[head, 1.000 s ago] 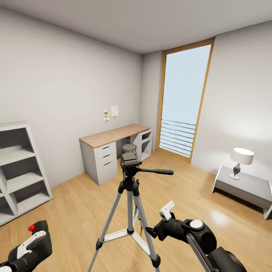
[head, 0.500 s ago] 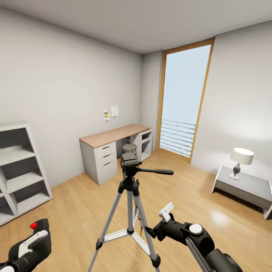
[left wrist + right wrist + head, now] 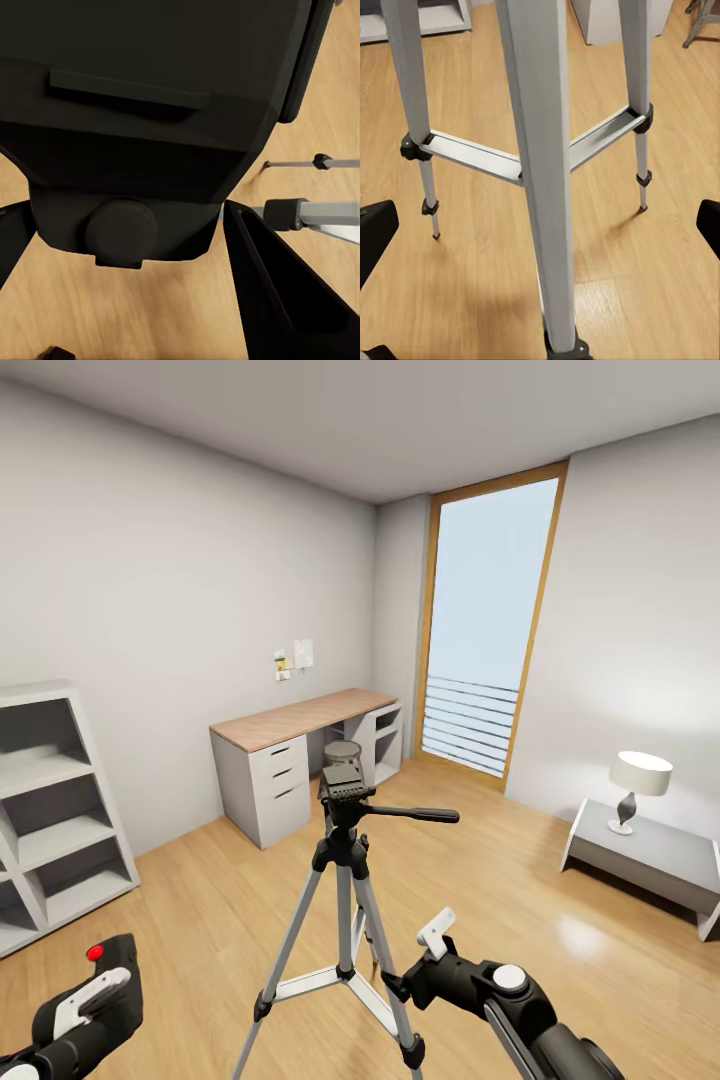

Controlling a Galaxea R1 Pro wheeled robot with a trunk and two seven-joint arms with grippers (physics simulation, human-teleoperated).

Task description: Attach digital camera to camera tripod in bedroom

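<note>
The camera tripod stands on the wood floor in the middle of the bedroom, its black head bare and its pan handle pointing right. At the lower left of the head view, my left gripper is shut on the digital camera, a black box with a red button on top. In the left wrist view the camera's dark body sits between black fingers. My right gripper is open, low beside the tripod's near leg, with fingertips spread either side of it.
A white desk with a wood top stands against the far wall, with a small grey stool by it. White cube shelves are at the left. A low grey table with a lamp sits at the right, and a tall window is behind.
My right gripper has sunk a little and edged left toward the tripod's leg. My left gripper has drifted slightly right and up with the camera. The tripod has not moved.
</note>
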